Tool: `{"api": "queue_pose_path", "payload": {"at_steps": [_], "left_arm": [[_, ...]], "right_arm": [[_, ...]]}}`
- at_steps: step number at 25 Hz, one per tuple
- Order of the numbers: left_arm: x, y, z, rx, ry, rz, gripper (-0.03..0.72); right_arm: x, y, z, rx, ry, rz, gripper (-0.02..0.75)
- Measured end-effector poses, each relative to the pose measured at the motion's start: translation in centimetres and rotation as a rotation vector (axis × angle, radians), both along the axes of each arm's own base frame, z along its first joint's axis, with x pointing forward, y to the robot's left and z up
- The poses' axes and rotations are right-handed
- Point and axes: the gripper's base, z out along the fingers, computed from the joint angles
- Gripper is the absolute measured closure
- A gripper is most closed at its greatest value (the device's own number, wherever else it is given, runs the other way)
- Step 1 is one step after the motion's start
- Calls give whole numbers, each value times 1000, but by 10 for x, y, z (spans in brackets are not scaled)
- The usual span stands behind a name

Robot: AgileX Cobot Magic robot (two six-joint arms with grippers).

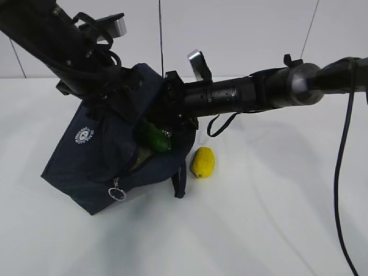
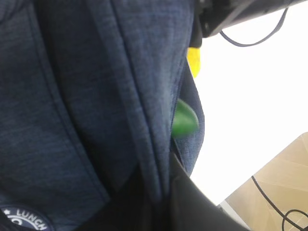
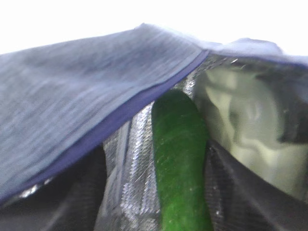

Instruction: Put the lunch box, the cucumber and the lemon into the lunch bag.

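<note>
The navy lunch bag (image 1: 98, 155) lies tilted with its mouth toward the right. My left gripper (image 2: 161, 197) is shut on a fold of its fabric near the top and holds the flap up. My right gripper (image 1: 175, 123) is at the mouth of the bag. The dark green cucumber (image 3: 180, 168) runs between its fingers and is partly inside the bag (image 3: 86, 96), against the silver lining. The cucumber also shows in the exterior view (image 1: 154, 138). A pale sage shape inside, probably the lunch box (image 3: 240, 130), lies beside the cucumber. The yellow lemon (image 1: 203, 162) rests on the table just right of the bag.
The bag's silver ring zipper pull (image 1: 117, 193) hangs at the front edge and a handle strap (image 1: 180, 183) droops beside the lemon. The white table (image 1: 276, 218) stretches to the front and right. A black cable (image 1: 344, 149) hangs from the right arm.
</note>
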Motion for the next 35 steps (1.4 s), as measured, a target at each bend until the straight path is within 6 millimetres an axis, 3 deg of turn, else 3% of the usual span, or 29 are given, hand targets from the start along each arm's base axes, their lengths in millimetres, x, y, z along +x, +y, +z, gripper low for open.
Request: {"api": "queue_pose_path", "payload": {"at_steps": [11, 16, 30, 35], "left_arm": [[0, 0, 0, 0, 0, 0, 685], [0, 0, 0, 1, 2, -1, 685], [-1, 0, 0, 1, 8, -3, 685], [-1, 0, 0, 1, 9, -4, 685]], "right_arm": [[-4, 1, 3, 32, -3, 44, 256], [-7, -8, 1, 6, -10, 116, 256], [16, -91, -6, -98, 43, 17, 256], [11, -106, 18, -223, 7, 56, 256]]}}
